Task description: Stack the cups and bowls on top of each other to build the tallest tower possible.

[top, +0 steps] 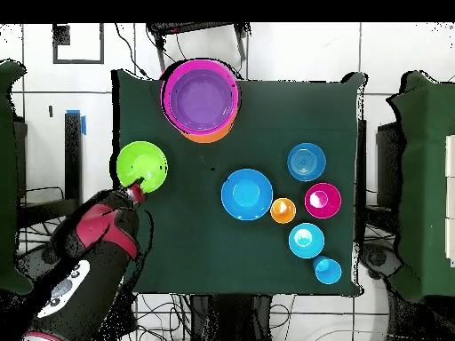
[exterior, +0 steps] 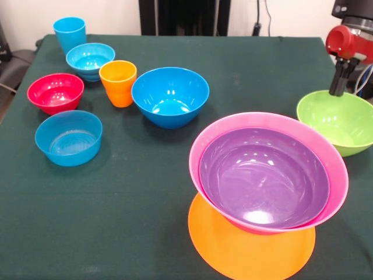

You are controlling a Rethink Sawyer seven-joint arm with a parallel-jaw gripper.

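The tower stands near the front: a flat orange bowl (exterior: 245,251) as base, a pink bowl (exterior: 201,140) on it and a purple bowl (exterior: 262,175) nested inside. A green bowl (exterior: 341,119) sits on the table at the right. My gripper (exterior: 338,90) is at its far rim with the fingers close together on the rim; the overhead view shows it (top: 138,187) at the edge of the green bowl (top: 142,166). The orange cup (exterior: 118,83) and the light blue cup (exterior: 70,34) stand upright at the left.
A large blue bowl (exterior: 170,96) sits mid-table beside the orange cup. A red bowl (exterior: 55,92) and two small light blue bowls (exterior: 90,60) (exterior: 69,137) sit at the left. The table has a dark green cloth (exterior: 145,221).
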